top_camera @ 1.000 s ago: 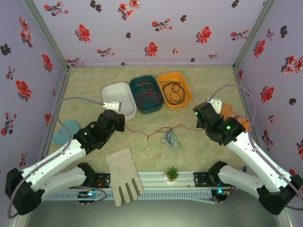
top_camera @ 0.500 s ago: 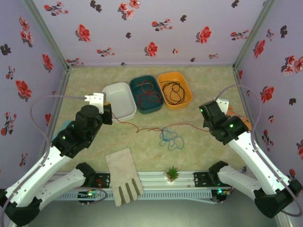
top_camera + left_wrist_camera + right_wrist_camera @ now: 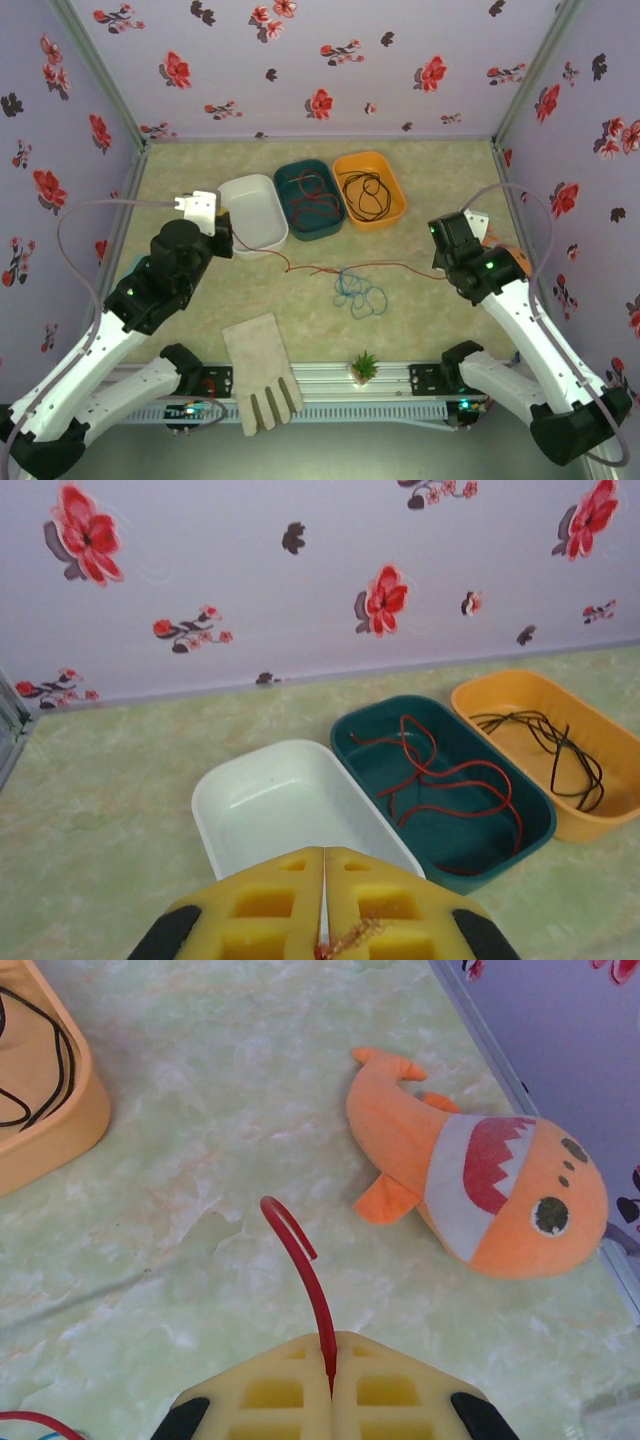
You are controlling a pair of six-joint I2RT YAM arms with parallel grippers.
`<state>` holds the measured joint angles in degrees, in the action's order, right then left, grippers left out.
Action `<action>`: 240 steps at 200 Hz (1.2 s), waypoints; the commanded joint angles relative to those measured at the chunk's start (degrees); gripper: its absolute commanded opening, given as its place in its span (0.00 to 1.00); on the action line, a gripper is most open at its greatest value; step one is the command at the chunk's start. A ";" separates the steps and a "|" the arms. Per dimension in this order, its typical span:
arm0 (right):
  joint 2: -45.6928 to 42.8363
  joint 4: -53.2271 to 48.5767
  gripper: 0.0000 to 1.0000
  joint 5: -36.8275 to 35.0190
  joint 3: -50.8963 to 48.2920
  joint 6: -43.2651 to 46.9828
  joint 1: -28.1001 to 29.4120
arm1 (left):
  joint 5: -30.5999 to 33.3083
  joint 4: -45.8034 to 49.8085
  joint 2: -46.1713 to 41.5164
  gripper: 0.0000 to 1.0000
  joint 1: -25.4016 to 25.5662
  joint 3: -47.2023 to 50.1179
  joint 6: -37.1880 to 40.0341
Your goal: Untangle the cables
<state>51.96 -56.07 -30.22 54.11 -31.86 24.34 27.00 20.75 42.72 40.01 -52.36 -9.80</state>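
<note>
Currently: left hand (image 3: 326, 905) and right hand (image 3: 332, 1375) each clamped on one end of red cable (image 3: 395, 266), strung across surface (image 3: 440, 335); blue cable (image 3: 356, 293) bunched mid-span. Risk: harder pulling could cinch the tangle or free an end.

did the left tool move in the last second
Yes. The left tool, shut on the red cable, has shifted left: it overlapped the white bin's near-left corner before, and now sits just left of that corner.
</note>
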 commanded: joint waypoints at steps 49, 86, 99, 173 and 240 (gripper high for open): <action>-0.11 0.06 0.00 0.55 -1.54 1.25 -6.13 | 3.63 -6.09 -1.97 0.00 -2.95 -1.79 4.21; 0.11 0.00 0.00 1.30 -2.28 1.95 -10.33 | 4.83 -5.23 -4.31 0.00 -4.88 -1.52 4.43; 0.09 0.25 0.00 1.76 -2.18 2.29 -11.36 | 4.84 -4.81 -4.99 0.00 -5.29 -1.77 4.44; -0.80 3.30 0.00 9.71 -0.36 4.98 -12.84 | 1.11 -5.34 -4.84 0.00 -5.80 -3.10 3.81; -2.16 4.87 0.00 23.20 8.90 7.29 -10.73 | -13.80 -3.66 -2.21 0.00 -5.80 -12.49 4.25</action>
<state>50.63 -53.19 -12.34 57.91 -26.44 12.21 20.84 17.47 40.23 34.59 -58.89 -6.63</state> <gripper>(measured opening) 0.061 0.054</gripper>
